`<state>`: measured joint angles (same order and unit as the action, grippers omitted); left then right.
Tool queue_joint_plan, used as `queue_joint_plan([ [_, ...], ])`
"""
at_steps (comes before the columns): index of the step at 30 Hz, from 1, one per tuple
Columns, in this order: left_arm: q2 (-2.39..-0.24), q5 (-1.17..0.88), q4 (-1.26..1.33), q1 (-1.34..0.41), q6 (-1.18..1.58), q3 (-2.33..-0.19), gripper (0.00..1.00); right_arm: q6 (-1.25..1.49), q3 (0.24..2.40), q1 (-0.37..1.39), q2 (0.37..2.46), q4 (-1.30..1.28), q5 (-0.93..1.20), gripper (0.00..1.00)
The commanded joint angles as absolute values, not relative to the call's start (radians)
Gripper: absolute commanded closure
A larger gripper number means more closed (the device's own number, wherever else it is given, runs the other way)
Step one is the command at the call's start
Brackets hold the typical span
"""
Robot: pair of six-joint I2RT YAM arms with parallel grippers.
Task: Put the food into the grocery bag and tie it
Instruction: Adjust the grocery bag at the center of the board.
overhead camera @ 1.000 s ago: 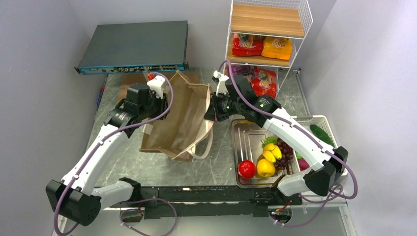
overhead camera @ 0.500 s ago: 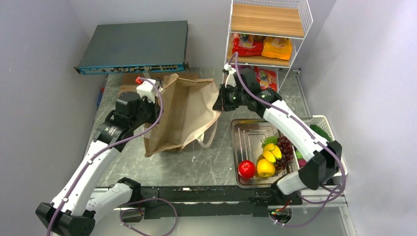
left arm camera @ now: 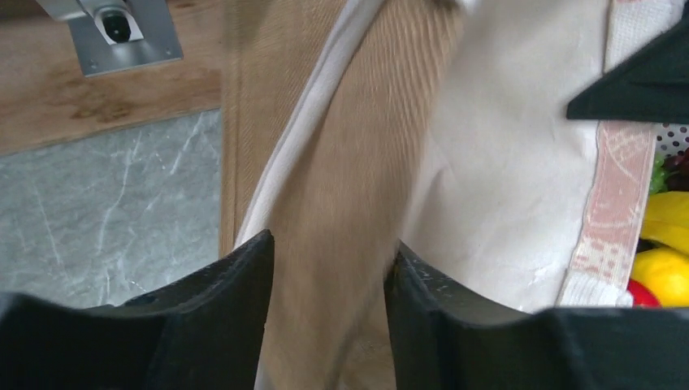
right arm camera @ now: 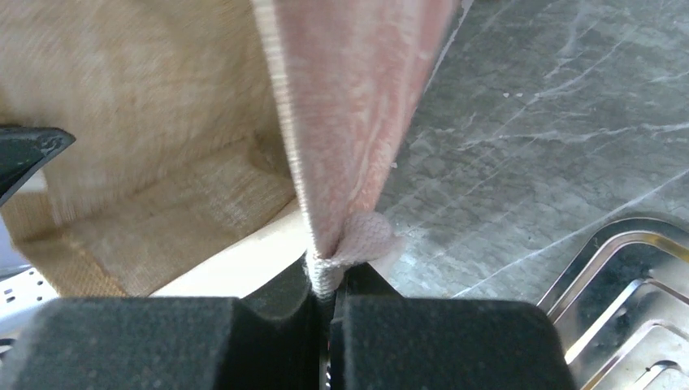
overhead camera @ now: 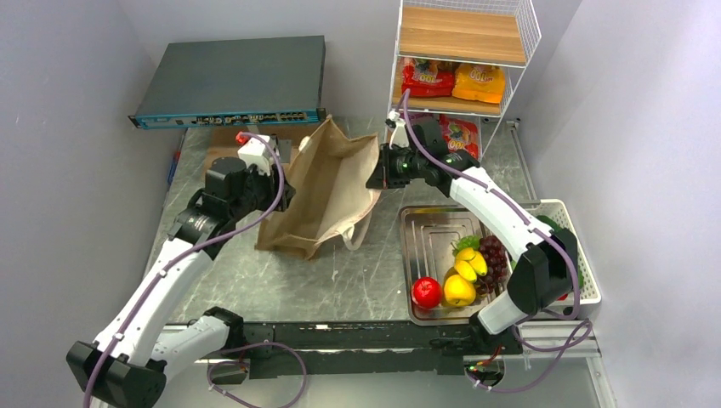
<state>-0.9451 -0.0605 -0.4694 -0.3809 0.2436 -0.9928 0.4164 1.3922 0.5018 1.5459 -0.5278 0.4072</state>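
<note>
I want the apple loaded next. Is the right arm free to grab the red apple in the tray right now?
Probably not: the right gripper is shut on the grocery bag at its rim and would have to let go first. The red apple lies uncovered in the metal tray.

The bag [overhead camera: 327,191] is held by the right gripper [overhead camera: 377,177] only. A tray [overhead camera: 425,234] is seen near the right jaws.
</note>
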Motion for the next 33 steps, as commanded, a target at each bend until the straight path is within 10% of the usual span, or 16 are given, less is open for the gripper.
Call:
queue_joint_plan([
  [1,-1.002,-0.071,-0.481,-0.376,0.234,-1.072,0.43,0.418,1.405,0.538,1.491,-0.475,0.417,1.0],
  [5,-1.038,-0.096,-0.506,-0.376,0.222,-1.09,0.53,0.426,1.434,0.57,1.468,-0.478,0.405,1.0],
  [12,-1.03,-0.112,-0.495,-0.376,0.212,-1.087,0.98,0.429,1.453,0.587,1.456,-0.486,0.397,1.0],
  [21,-1.049,-0.147,-0.494,-0.374,0.194,-1.083,0.5,0.423,1.43,0.589,1.434,-0.489,0.411,1.0],
  [29,-1.135,-0.178,-0.531,-0.361,0.2,-1.133,1.0,0.424,1.416,0.59,1.425,-0.482,0.42,1.0],
  [33,-1.081,-0.102,-0.524,-0.36,0.208,-1.117,1.0,0.417,1.408,0.59,1.434,-0.495,0.402,1.0],
])
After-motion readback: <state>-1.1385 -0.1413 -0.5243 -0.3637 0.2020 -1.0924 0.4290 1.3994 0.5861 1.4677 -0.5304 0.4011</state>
